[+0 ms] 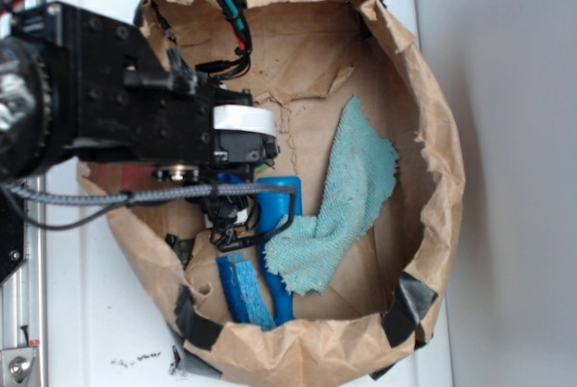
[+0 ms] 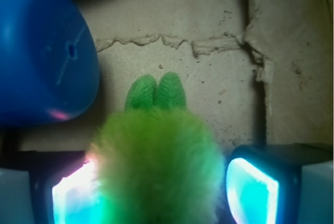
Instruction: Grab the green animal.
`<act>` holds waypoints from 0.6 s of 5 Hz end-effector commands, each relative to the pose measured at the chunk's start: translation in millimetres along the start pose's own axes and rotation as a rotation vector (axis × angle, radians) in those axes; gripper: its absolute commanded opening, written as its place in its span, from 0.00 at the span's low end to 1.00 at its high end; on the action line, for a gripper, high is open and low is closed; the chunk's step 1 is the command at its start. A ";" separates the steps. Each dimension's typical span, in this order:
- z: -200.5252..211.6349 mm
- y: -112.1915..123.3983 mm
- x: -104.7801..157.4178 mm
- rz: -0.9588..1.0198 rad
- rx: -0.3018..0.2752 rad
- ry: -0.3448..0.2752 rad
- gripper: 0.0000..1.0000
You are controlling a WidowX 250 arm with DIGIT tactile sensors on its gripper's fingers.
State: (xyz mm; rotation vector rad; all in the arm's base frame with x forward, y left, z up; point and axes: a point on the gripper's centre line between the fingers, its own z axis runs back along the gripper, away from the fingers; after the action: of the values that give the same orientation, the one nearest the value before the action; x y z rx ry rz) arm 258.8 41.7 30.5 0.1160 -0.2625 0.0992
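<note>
In the wrist view the green animal [image 2: 159,166] sits between my fingers, its fuzzy yellow-green body filling nearly the whole gap and its two tiny green feet [image 2: 156,92] pointing away on the brown paper floor. My gripper [image 2: 164,192] straddles it. The left pad [image 2: 73,198] touches the fur; a thin dark gap shows beside the right pad [image 2: 253,192]. The fur does not look squeezed. In the exterior view my gripper [image 1: 233,223] is low inside the paper bag, and the arm hides the toy.
A rolled-down brown paper bag [image 1: 442,134] walls in the space. A teal terry rag [image 1: 347,198] lies to the right. A blue plastic piece [image 1: 275,198], also in the wrist view [image 2: 42,51], lies close to my left finger. A blue brush [image 1: 243,292] lies at the front.
</note>
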 end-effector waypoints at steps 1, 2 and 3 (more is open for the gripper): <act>-11.2 -7.3 15.5 0.011 0.043 -0.019 0.00; -15.5 -6.5 13.1 0.013 0.065 -0.043 0.00; -10.5 -3.3 15.6 0.011 0.055 -0.029 0.00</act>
State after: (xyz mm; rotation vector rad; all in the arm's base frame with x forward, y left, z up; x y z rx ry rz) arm 270.7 41.0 23.0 0.1672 -0.2763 0.1231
